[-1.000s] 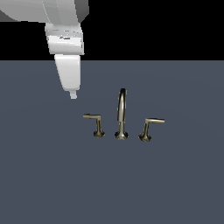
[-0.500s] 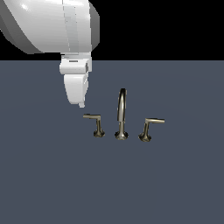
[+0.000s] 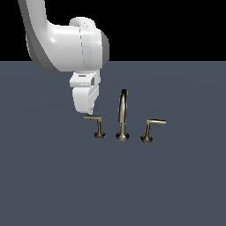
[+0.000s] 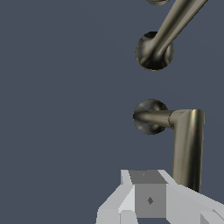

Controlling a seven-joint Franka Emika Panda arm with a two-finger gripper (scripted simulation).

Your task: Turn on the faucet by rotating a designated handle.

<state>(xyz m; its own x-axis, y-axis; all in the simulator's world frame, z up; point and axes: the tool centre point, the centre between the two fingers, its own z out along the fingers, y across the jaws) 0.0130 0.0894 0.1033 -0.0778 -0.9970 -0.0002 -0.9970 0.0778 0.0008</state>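
Handle [image 3: 99,126]: short brushed-metal lever, upright stem on a flared base, thin arm reaching toward the exterior view's left; you find its free end just under the gripper [image 3: 88,113]. Faucet [image 3: 122,118]: tall arched spout beyond the handle from the gripper, mirror handle [image 3: 150,129] farther still. All stand on the grey surface [image 3: 176,185]. Gripper: white, pointing down; you cannot tell whether the fingers are parted or closed, nor whether they touch the lever. In the wrist view the gripper [image 4: 150,199] is cut off at the frame edge and covers the lever's tip [image 4: 189,148]
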